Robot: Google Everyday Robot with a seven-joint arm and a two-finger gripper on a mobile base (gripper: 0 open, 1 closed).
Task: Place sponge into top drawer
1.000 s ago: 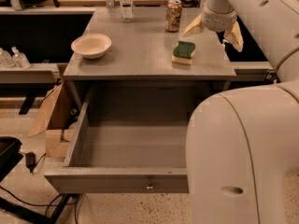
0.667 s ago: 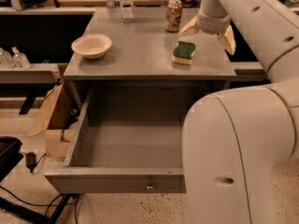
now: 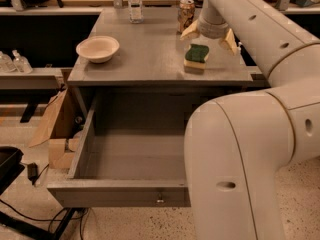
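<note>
- A grey cabinet top (image 3: 150, 59) is seen from above and in front, with the top drawer (image 3: 115, 196) pulled well out beneath it, towards the camera.
- The inside of the drawer is shown as a bare grey floor; nothing can be seen lying in the part not hidden by the arm. A small metal knob (image 3: 160, 200) is set at the middle of its front panel.
- The sponge (image 3: 196, 56) is found on the cabinet top near the right front corner, green layer up over pale yellow foam. It has not been lifted.
- The gripper (image 3: 210, 38) is held just behind and above the sponge, its two pale fingers spread wide apart, one to each side. Nothing is gripped between them; whether the sponge is touched cannot be told.
- The robot's white arm (image 3: 240, 159) fills the right side of the view and hides the drawer's right half.
- Other things on the cabinet top: a pale bowl (image 3: 98, 48) at the left, a soda can (image 3: 186, 14) just behind the gripper, a clear bottle (image 3: 134, 4) at the back.
- Progress is judged as early: the drawer is open and the gripper is lined up, but the grasp, the lift, the carry over the drawer and the release are all left to be done.
</note>
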